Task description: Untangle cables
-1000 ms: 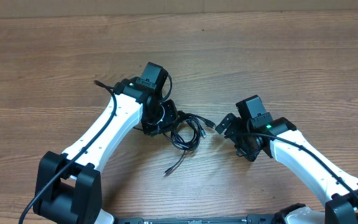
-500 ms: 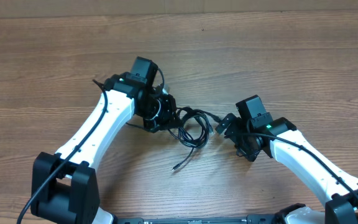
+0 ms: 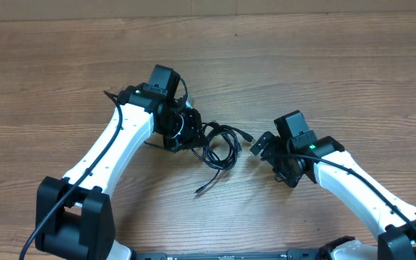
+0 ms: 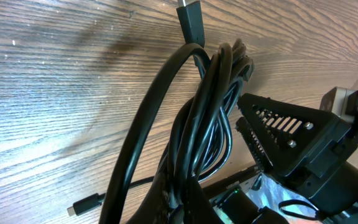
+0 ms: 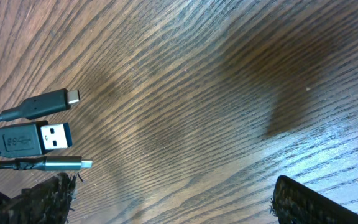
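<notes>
Raised slightly higher than before, the left end effector (image 3: 188,136) is pinching the still-tangled cables (image 3: 222,148) while the right end effector (image 3: 260,145) is gaping empty.

Around the cables (image 3: 221,144), the table (image 3: 302,65) lies bare from 12 through 1 o'clock and at 5, while the left gripper (image 3: 192,136), clamped on them, blocks 9, the wide-jawed right gripper (image 3: 259,146) stands near at 3, and a loose strand (image 3: 206,185) trails toward 7.

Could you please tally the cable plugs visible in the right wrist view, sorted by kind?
Slim plugs: 2
Wide USB-A plug, blue insert: 1
Total: 3
</notes>
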{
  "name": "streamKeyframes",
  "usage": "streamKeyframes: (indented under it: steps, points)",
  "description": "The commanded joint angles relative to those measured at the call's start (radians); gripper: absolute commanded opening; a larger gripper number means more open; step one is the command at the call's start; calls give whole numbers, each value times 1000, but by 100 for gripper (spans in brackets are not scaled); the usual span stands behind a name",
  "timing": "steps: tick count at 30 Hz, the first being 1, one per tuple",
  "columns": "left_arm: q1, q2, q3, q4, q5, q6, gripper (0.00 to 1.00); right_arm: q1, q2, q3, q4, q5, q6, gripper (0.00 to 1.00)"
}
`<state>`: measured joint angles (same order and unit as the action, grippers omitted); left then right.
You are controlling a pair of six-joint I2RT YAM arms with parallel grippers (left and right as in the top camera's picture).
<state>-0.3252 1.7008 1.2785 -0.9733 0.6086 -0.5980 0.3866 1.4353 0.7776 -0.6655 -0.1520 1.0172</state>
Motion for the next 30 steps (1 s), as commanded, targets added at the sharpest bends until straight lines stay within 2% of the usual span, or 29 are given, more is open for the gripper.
streamKeyframes:
  steps: [1,9,13,25,27,30]
  points:
    - [5,-20,28,2,0,27,4,-2,3,9,5,10,-1,100]
    - [5,-20,28,10,-17,51,4,-2,3,9,5,10,-1,100]
    - [4,-20,28,42,-16,-12,4,-2,3,9,5,10,-1,100]
    - [4,-20,27,32,-16,-19,4,-2,3,9,5,10,-1,100]
    - [4,-20,27,30,-16,-19,4,-2,3,9,41,111,0,100]
    - [4,-20,27,23,-16,-19,4,-2,3,9,188,322,-1,100]
